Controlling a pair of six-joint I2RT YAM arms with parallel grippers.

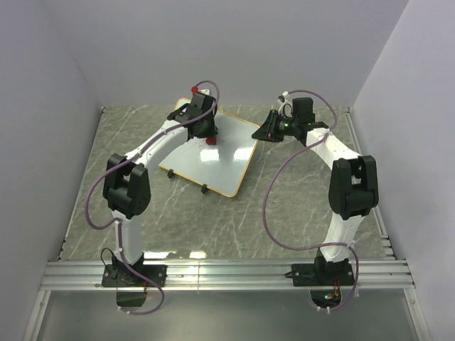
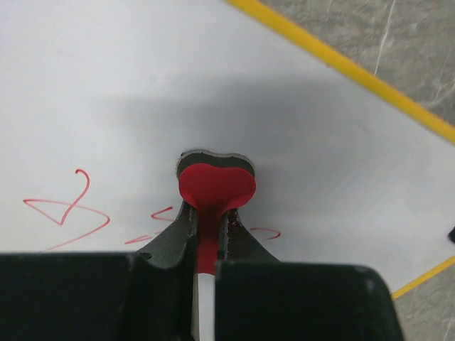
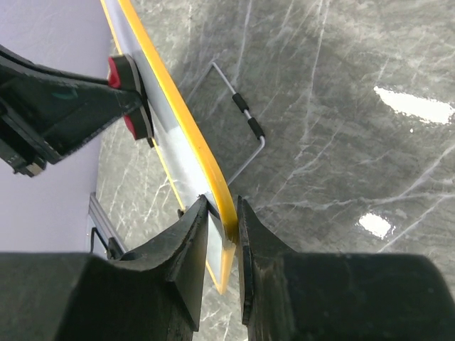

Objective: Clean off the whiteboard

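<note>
The whiteboard (image 1: 224,160), white with a yellow rim, lies tilted on the marble table. Red pen marks (image 2: 67,211) remain on its surface (image 2: 142,92). My left gripper (image 2: 208,213) is shut on the red eraser (image 2: 215,186), which presses flat on the board near its middle. My right gripper (image 3: 222,213) is shut on the whiteboard's yellow rim (image 3: 170,106) at the board's right corner (image 1: 257,131). In the right wrist view the eraser (image 3: 114,69) and the left fingers (image 3: 64,106) show at the upper left.
Two small black clips (image 1: 170,174) (image 1: 205,189) sit on the board's near edge. A thin wire stand with a black sleeve (image 3: 245,114) sticks out beside the board. Grey walls close in on three sides, and an aluminium rail (image 1: 227,270) runs along the near edge.
</note>
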